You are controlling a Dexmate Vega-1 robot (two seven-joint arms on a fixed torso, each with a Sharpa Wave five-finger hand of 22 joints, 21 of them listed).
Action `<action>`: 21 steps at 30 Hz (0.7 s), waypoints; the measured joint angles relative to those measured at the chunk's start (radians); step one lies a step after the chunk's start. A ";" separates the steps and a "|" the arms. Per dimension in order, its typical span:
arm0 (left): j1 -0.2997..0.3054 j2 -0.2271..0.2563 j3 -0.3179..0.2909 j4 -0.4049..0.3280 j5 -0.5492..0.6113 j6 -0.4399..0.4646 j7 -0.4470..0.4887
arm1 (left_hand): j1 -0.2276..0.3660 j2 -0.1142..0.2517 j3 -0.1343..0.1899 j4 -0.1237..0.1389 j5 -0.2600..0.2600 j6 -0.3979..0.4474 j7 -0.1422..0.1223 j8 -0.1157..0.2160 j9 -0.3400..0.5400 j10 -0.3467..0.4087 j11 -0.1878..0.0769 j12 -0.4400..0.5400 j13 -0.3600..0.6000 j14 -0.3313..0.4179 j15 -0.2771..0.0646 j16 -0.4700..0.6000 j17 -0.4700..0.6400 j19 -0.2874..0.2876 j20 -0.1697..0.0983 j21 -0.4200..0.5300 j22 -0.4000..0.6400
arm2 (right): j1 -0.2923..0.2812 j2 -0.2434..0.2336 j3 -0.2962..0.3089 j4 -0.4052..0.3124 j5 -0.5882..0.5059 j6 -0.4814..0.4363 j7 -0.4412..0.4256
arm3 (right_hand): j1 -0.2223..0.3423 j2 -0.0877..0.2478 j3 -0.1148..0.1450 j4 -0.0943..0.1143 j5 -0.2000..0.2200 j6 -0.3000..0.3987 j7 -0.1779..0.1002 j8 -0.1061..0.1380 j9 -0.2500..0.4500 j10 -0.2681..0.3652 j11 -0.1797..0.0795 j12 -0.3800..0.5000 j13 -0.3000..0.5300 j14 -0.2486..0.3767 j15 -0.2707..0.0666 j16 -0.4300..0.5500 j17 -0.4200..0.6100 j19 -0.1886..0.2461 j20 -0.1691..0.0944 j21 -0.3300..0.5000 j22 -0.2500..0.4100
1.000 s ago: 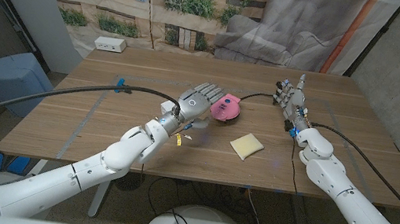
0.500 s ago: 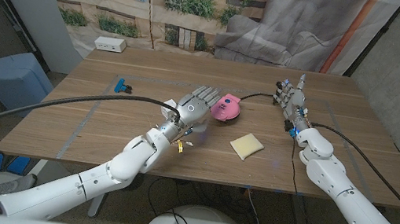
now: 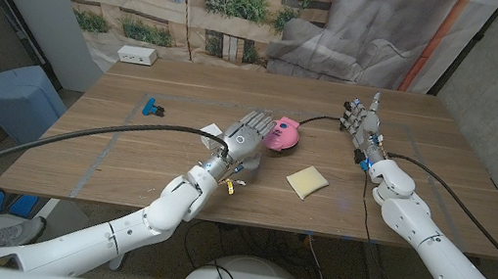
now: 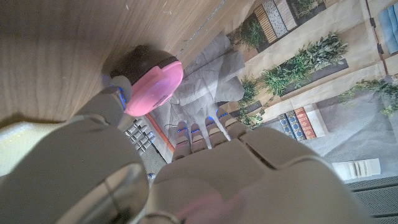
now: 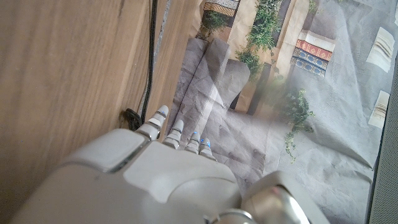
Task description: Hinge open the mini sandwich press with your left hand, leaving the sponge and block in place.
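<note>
The mini sandwich press [image 3: 283, 133] is pink with a dark base, lid down, near the table's middle; its pink lid [image 4: 155, 86] also shows in the left wrist view. My left hand [image 3: 245, 141] is right beside its left side with fingers stretched out and nothing in them. Its thumb [image 4: 115, 98] reaches to the lid's edge; I cannot tell whether it touches. The yellow sponge [image 3: 306, 181] lies in front of the press to the right. A small blue block [image 3: 150, 105] sits at the left. My right hand [image 3: 362, 122] stands upright at the right, fingers apart, holding nothing.
A black cable [image 3: 323, 120] runs from the press towards my right hand and shows on the wood [image 5: 151, 56] in the right wrist view. A white box [image 3: 137, 55] sits at the table's far left edge. A blue bin [image 3: 18, 97] stands on the floor left of the table.
My left arm has swung rightward and the hand has come a little nearer and closer against the press. Press, sponge, block and right hand have stayed put.
</note>
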 measured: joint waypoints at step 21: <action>-0.042 -0.046 0.057 0.082 -0.067 -0.007 0.103 | 0.000 -0.024 -0.053 0.010 -0.011 0.071 0.040 0.012 -0.003 0.073 0.020 0.008 -0.003 0.056 -0.009 0.009 -0.001 -0.012 0.001 0.004 0.000 | 0.000 0.000 0.000 0.000 0.000 0.000 0.000 | 0.000 0.000 0.000 0.000 0.000 0.000 0.000 0.000 0.000 0.000 0.000 0.000 0.000 0.000 0.000 0.000 0.000 0.000 0.000 0.000 0.000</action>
